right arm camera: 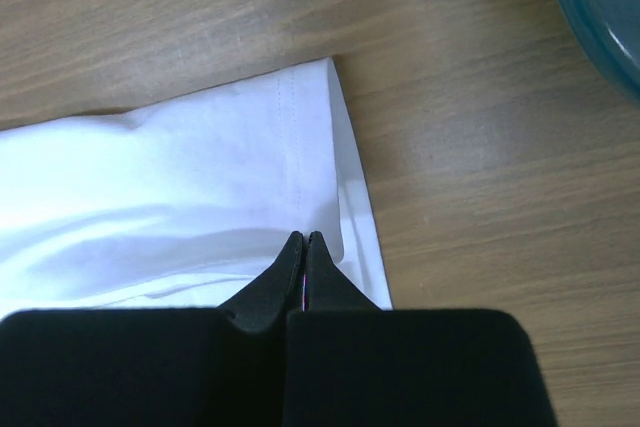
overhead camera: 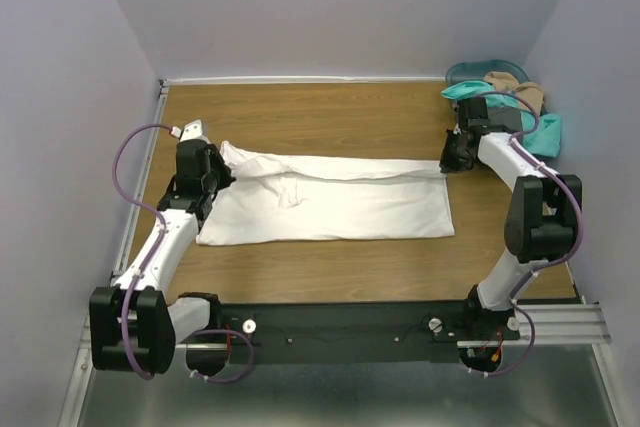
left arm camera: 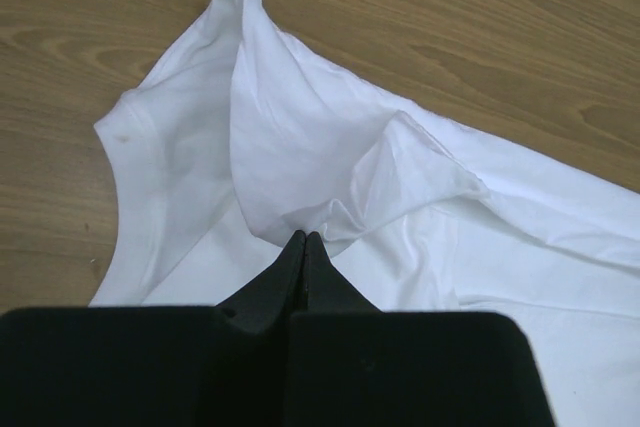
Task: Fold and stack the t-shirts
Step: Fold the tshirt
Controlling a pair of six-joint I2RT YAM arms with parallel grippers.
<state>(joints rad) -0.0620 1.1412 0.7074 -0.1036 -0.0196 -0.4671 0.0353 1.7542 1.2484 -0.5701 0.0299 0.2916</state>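
The large white t-shirt [overhead camera: 330, 202] lies stretched left to right across the table. My left gripper [overhead camera: 222, 175] is shut on a pinch of its cloth at the left end, near the sleeve and collar [left arm camera: 300, 147]; the fabric rises to the fingertips [left arm camera: 306, 237]. My right gripper [overhead camera: 447, 164] is shut on the hemmed right edge [right arm camera: 300, 147], its tips [right arm camera: 306, 237] at the hem's upper layer. The teal [overhead camera: 545, 132] and tan [overhead camera: 520, 87] shirts lie bunched at the far right in the basket.
A round teal plastic basket [overhead camera: 480, 71] stands in the far right corner; its rim shows in the right wrist view [right arm camera: 600, 27]. Grey walls close the table on three sides. A metal rail [overhead camera: 420, 332] runs along the near edge.
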